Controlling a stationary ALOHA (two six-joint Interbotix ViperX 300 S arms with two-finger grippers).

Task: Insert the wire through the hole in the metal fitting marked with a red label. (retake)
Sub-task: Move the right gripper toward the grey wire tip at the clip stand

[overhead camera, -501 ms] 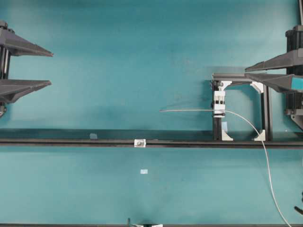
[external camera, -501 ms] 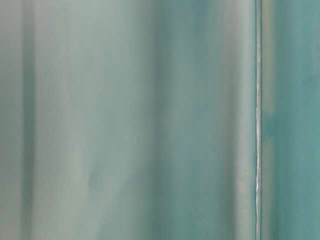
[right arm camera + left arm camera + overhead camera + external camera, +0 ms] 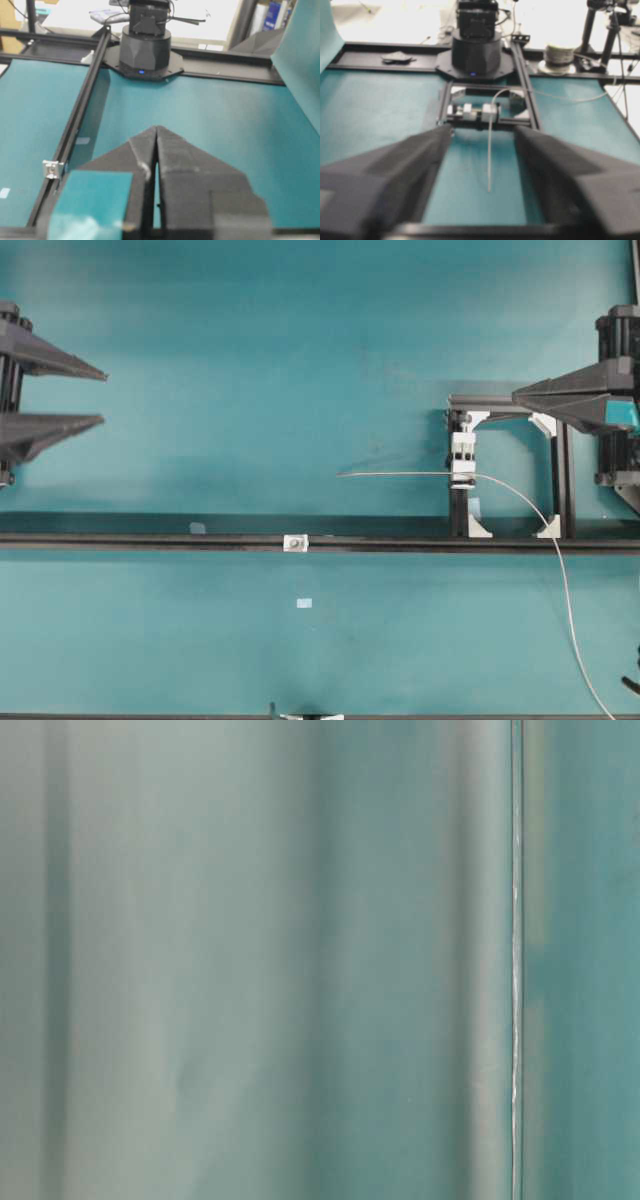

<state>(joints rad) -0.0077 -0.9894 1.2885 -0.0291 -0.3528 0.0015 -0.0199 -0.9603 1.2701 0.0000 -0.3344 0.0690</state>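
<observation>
My left gripper (image 3: 100,395) sits at the left edge of the surface, fingers spread and empty. My right gripper (image 3: 520,395) sits at the right edge, above the clamp frame (image 3: 555,475); its fingers are pressed together at the tips, with nothing between them.

The wire (image 3: 400,474) is fixed in the white clamp (image 3: 462,462). Its straight tip points toward the left edge; its tail curves off toward the lower right corner. The fitting (image 3: 295,542) is mounted on the black rail (image 3: 120,540) near the middle of the surface, well apart from the wire tip. Its hole (image 3: 51,169) is barely resolvable. No red label is visible.

Risks, as judged from here:
- The wire is thin and flexible. A grasp far from the tip would let it sag and miss the hole.
- Pulling against the clamp could kink the wire.
- The hole appears barely wider than the wire, so slight misalignment would make the tip glance off.
</observation>
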